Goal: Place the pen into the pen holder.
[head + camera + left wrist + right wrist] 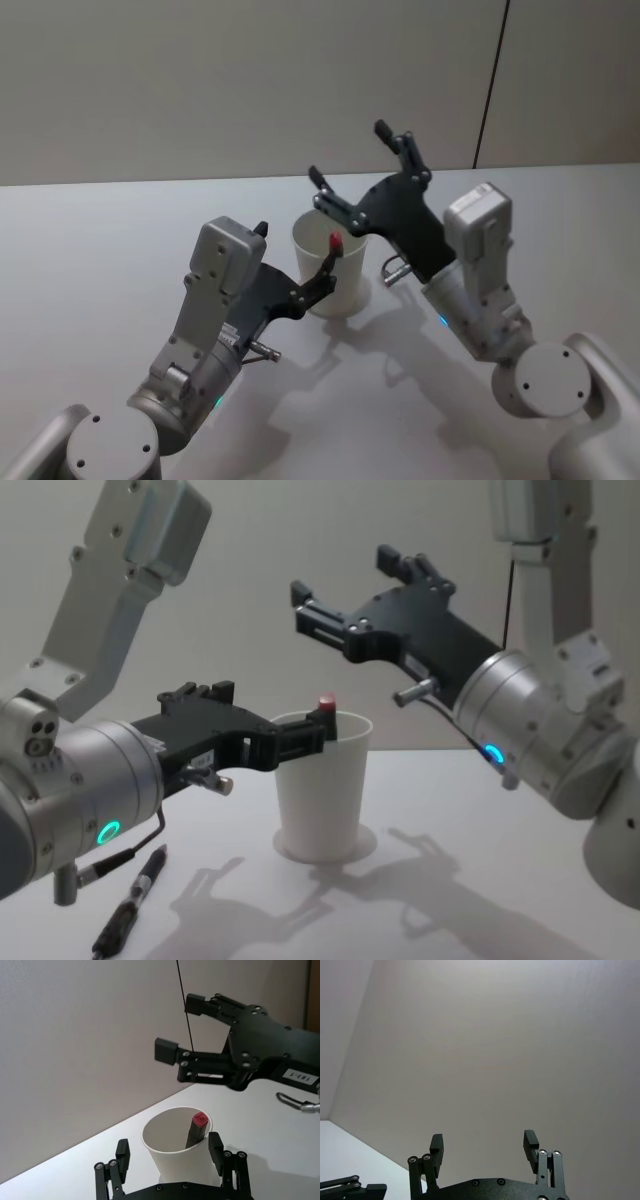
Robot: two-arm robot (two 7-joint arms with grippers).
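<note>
Plain white pen holder (332, 280), red-capped dark pen (196, 1131), black left claw (296, 247), black right claw (483, 1139), grey table (100, 250)

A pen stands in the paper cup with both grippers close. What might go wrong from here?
1. The open left gripper has its fingertips just short of the paper cup; a sideways pull-back may tip it.
2. The red-capped pen leans on the rim, so a nudge might topple the cup.
3. A black pen lies on the table on the left gripper's side and might get swept off.
The open right gripper hangs higher up.

no legible text (white label (300, 1076) on right claw (180, 1027) unreadable)
</note>
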